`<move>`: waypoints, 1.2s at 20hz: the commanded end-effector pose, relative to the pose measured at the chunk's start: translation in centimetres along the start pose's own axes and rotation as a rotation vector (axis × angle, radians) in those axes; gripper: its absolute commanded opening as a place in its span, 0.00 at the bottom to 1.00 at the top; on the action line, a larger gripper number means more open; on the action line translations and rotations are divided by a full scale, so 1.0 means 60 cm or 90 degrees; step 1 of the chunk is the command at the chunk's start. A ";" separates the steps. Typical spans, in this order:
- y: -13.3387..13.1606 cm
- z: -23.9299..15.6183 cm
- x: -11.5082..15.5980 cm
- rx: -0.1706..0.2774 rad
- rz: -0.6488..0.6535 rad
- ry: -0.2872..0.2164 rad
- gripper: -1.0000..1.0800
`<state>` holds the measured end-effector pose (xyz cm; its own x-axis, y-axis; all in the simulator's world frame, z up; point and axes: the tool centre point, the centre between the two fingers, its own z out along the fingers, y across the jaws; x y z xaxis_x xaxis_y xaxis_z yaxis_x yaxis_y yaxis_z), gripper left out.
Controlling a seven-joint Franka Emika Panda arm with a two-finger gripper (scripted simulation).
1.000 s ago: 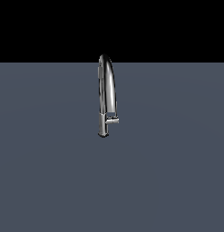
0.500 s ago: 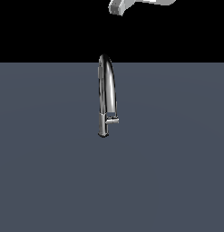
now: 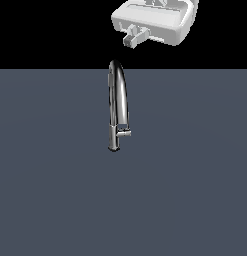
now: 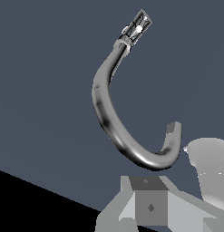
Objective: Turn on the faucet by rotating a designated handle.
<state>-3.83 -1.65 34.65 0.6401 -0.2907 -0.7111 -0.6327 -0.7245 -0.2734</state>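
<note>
Exterior view: the gripper (image 3: 133, 39), claw state indiscernible, has entered at upper right above the faucet (image 3: 118, 102), handle (image 3: 124, 133) not yet reached.

The faucet (image 3: 119, 100) is mirror-bright chrome, its arched spout running from pale silver highlights along one edge to near-black reflections along the other; in the wrist view (image 4: 114, 131) the same tube shows blotchy dark patches against a white gleam on the bend. The handle (image 3: 124, 133) is a lighter silver-grey. The surface (image 3: 55, 190) beneath is a flat slate blue-grey without pattern. The hand (image 3: 132, 38) is white to pale grey, shaded darker at its fingers. Behind everything the background is solid black.
</note>
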 end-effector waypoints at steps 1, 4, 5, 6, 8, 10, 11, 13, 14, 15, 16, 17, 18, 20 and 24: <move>-0.004 0.005 0.028 0.024 0.022 -0.028 0.00; -0.007 0.012 0.062 0.054 0.048 -0.062 0.00; -0.008 0.015 0.074 0.064 0.057 -0.074 0.00; -0.009 0.018 0.085 0.074 0.067 -0.085 0.00; -0.010 0.025 0.109 0.094 0.085 -0.109 0.00; -0.011 0.033 0.133 0.115 0.104 -0.133 0.00; -0.012 0.038 0.145 0.126 0.114 -0.146 0.00; -0.012 0.047 0.169 0.148 0.134 -0.171 0.00; -0.012 0.053 0.181 0.159 0.144 -0.184 0.00; -0.012 0.058 0.193 0.171 0.155 -0.197 0.00; -0.012 0.064 0.205 0.182 0.166 -0.211 0.00; -0.011 0.071 0.218 0.194 0.176 -0.224 0.00; -0.011 0.078 0.230 0.206 0.187 -0.238 0.00; -0.010 0.091 0.254 0.229 0.209 -0.265 0.00; -0.008 0.119 0.294 0.270 0.247 -0.312 0.00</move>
<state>4.36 -2.07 18.64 0.1620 -0.1130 -0.9803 -0.9398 -0.3205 -0.1184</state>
